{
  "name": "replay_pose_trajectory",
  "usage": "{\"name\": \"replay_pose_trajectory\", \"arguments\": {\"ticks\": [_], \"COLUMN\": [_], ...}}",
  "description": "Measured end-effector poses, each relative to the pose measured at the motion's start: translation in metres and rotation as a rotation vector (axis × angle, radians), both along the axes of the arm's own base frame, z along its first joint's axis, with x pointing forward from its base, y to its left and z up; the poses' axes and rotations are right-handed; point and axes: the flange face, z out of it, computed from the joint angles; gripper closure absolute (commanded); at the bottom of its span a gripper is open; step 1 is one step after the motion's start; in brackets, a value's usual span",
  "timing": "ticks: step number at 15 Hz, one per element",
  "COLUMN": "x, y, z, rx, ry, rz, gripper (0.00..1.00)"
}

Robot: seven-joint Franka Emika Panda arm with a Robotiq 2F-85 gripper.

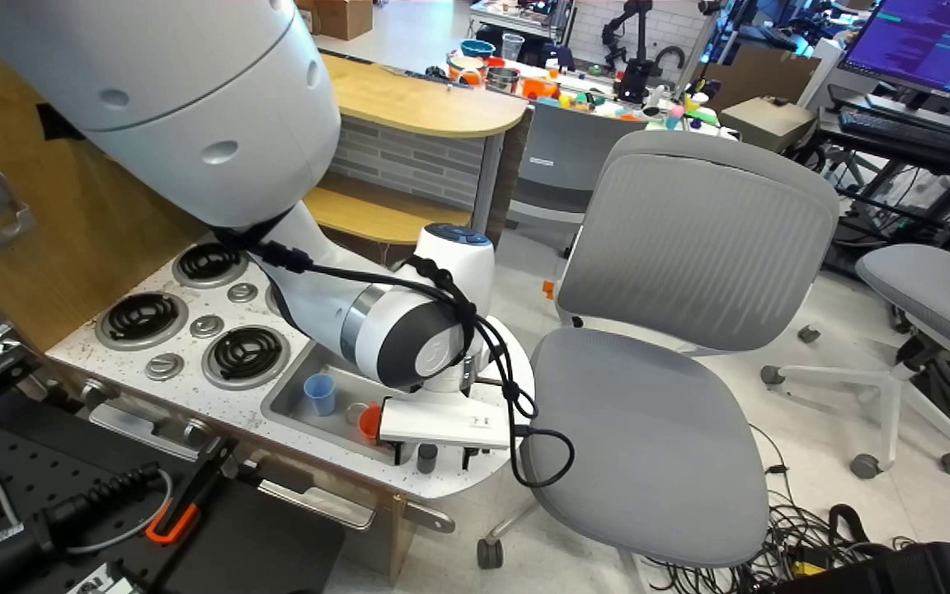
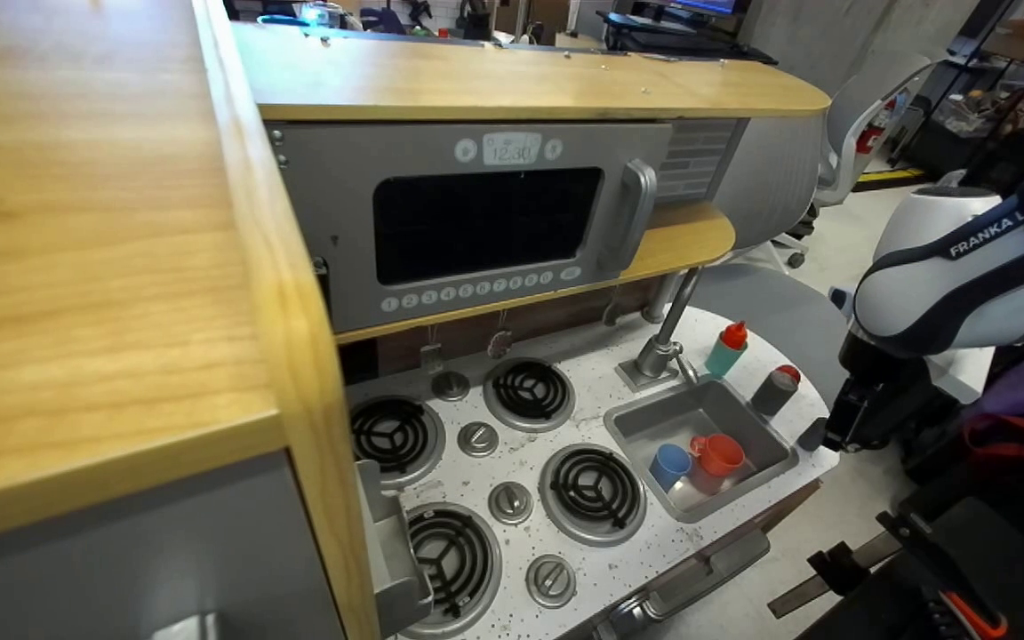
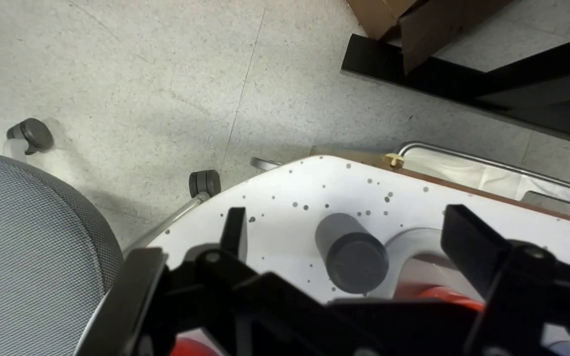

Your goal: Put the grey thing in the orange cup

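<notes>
Orange cup [image 3: 448, 294] part-hidden in wrist view, grey chair cropped

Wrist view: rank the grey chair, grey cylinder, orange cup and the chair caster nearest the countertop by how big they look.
1. Grey chair, though the frame cuts it off
2. Grey cylinder
3. Chair caster
Unsure: orange cup; only part of it shows, so I leave it unranked.
</notes>
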Motion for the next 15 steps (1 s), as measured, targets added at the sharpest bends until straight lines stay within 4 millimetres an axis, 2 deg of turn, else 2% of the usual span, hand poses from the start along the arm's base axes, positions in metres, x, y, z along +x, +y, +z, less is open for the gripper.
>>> {"name": "replay_pose_trajectory", "arguments": {"ticks": [5,6,7,8,9,15], "x": [0.009,0.011,0.013,0.014,0.016,0.022], "y": [0.004,0.006,0.007,0.008,0.010,0.010], "z": [-0.011,-0.013,-0.016,-0.019,-0.021,-0.020], "rx": [-0.009,-0.011,-0.013,-0.015,-0.018,-0.033], "ry": [-0.004,-0.004,-0.004,-0.004,-0.004,0.009], "rz": [-0.005,-0.006,-0.007,-0.010,-0.017,-0.084], "gripper": [0.00,0.25,0.28,0.35,0.44,0.88]}}
